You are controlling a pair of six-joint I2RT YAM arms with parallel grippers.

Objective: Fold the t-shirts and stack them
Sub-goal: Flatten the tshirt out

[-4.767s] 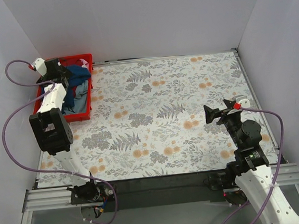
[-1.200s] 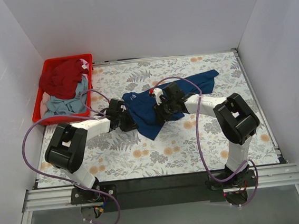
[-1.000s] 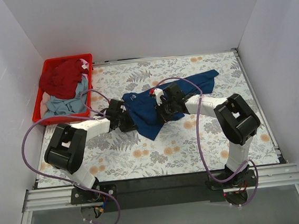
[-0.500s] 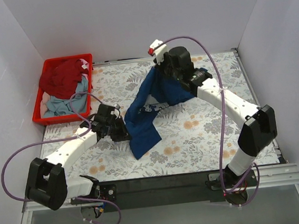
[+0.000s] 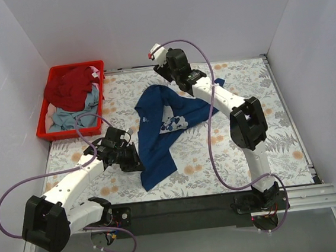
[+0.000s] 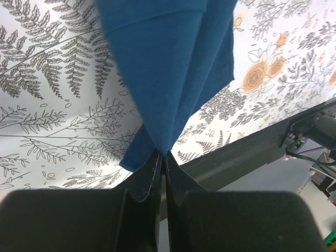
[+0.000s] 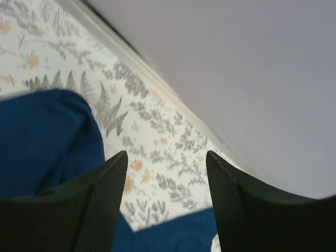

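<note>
The job has only just begun. No shirt is folded yet and there is no stack.

The navy blue cloth t-shirt with the pale square picture [image 5: 158, 145] is out on the flowery bench [image 5: 242, 95]. It lies near the middle, a bit to the left. It is not flat. It is bunched and twisted, with one long strip and a shorter flap going off to the right.

The long strip runs from far to near. Its near end points at the near edge of the bench, just beside the left hand [image 5: 133, 160]. The picture faces up, near the middle of the shirt. I cannot tell for sure which end has the neck.

In the left wrist view, the left hand [image 6: 161, 157] is pinched tight on a near corner of the navy cloth [image 6: 168, 63].

The right hand [image 5: 164, 71] is up by the far end of the shirt. In its own view the two fingers are wide apart with nothing between them [image 7: 167, 157], and the blue cloth [image 7: 42, 136] lies below.

The dark red cloth t-shirt [image 5: 69, 88] and the pale grey-blue cloth t-shirt [image 5: 72, 118] sit crumpled in the red plastic crate [image 5: 70, 135] at the far left.

I think the navy shirt must be laid flat and folded. Then the other two must come out, get folded and go on top.
</note>
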